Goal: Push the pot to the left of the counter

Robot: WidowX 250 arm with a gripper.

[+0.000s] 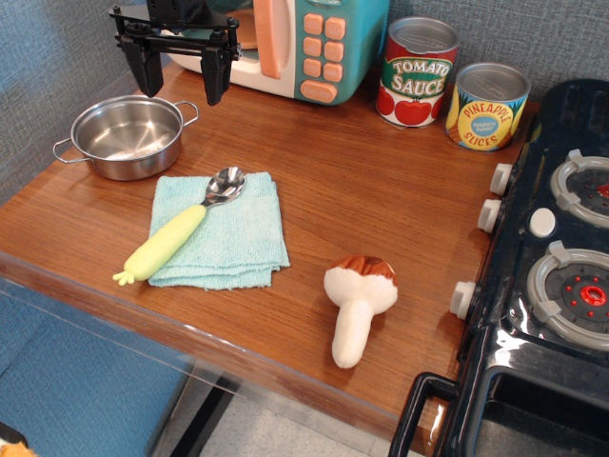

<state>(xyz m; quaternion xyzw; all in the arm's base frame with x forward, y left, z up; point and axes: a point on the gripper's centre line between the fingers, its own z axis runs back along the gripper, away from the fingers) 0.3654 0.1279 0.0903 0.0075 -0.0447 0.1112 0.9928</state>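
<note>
The pot point(127, 136) is a small shallow steel pot with two wire loop handles. It sits empty at the far left of the brown wood-grain counter point(381, 205), close to the left wall. My gripper point(182, 86) is black, open and empty. It hangs above the counter just behind and to the right of the pot, clear of its rim, in front of the toy microwave.
A teal toy microwave point(290, 43) stands at the back. A tomato sauce can point(417, 71) and a pineapple can point(487, 106) stand at the back right. A spoon with a yellow handle point(179, 235) lies on a light blue cloth point(238, 238). A toy mushroom point(358, 305) lies near the front. A dark toy stove point(552, 267) fills the right side.
</note>
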